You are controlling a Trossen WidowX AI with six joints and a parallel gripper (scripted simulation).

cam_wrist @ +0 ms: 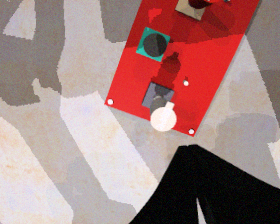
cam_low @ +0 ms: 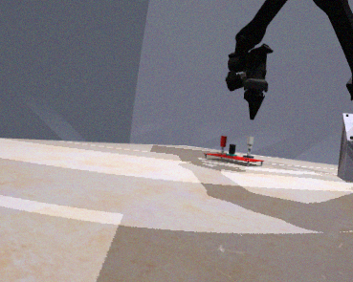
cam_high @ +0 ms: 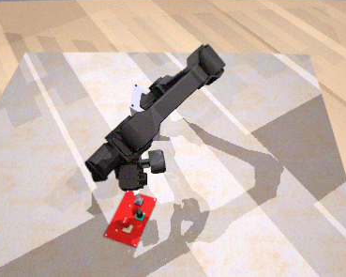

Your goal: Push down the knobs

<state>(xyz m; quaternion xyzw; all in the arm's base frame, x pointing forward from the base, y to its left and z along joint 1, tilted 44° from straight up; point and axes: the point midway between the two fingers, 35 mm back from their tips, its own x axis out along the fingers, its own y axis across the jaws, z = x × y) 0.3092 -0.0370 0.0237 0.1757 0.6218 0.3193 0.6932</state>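
Observation:
The red circuit board [cam_high: 114, 229] [cam_low: 241, 160] [cam_wrist: 210, 65] stands on short legs. A white knob [cam_low: 250, 141] [cam_wrist: 163, 119] stands high on its shaft over a grey potentiometer [cam_high: 139, 201] [cam_wrist: 150, 100]. A red knob [cam_low: 223, 141] also stands high, over a tan potentiometer [cam_high: 127, 229] [cam_wrist: 189, 10]. Between them a black knob [cam_high: 139, 212] [cam_low: 231, 149] [cam_wrist: 155, 45] sits low on a teal potentiometer. My gripper [cam_low: 252, 118] [cam_wrist: 188, 153] is shut and empty, pointing down well above the white knob's end of the board. Its fingertips are hidden in the top view.
The arm's pale base block [cam_high: 136, 95] [cam_low: 349, 159] stands beyond the white knob's end of the board. The arm [cam_high: 175, 95] [cam_low: 265, 13] reaches over the table from it and hides part of the scene. Its shadow falls on the table beside the board.

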